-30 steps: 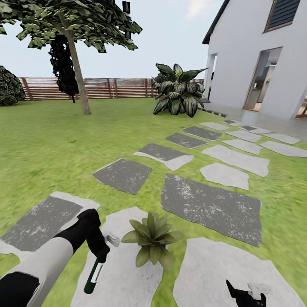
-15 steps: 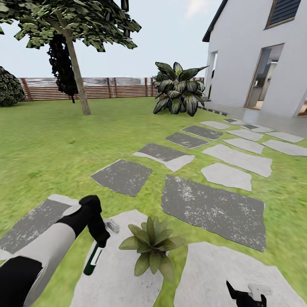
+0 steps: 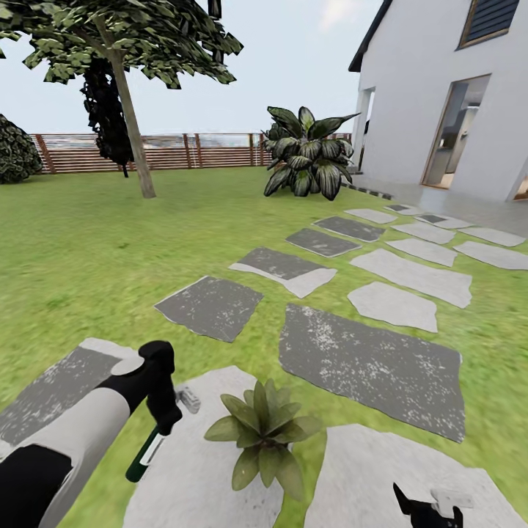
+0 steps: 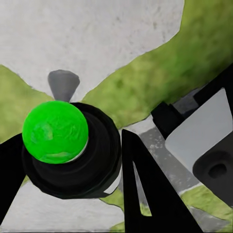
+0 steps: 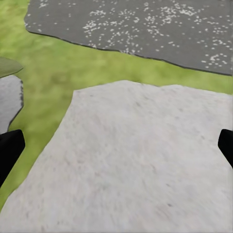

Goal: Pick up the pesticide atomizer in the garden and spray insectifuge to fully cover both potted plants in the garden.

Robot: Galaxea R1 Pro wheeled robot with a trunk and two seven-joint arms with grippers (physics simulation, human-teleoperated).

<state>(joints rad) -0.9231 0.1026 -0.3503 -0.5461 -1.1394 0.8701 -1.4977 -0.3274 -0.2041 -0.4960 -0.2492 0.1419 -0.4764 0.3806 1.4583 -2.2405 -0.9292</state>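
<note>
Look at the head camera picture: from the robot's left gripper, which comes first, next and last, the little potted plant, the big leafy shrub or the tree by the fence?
From the left gripper, holding the pesticide atomizer:
1. The potted plant, close beside it on the pale stepping stone.
2. The large broad-leaved shrub, far ahead near the house.
3. The tree, far ahead by the fence; about as far as the shrub, too close to call.

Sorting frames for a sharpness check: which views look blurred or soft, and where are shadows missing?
Head view: lawn smeared, fence soft, plant fairly crisp with no cast shadow. Left wrist view: atomizer close and soft-edged. Right wrist view: pale stone streaky at the near edge.
</note>
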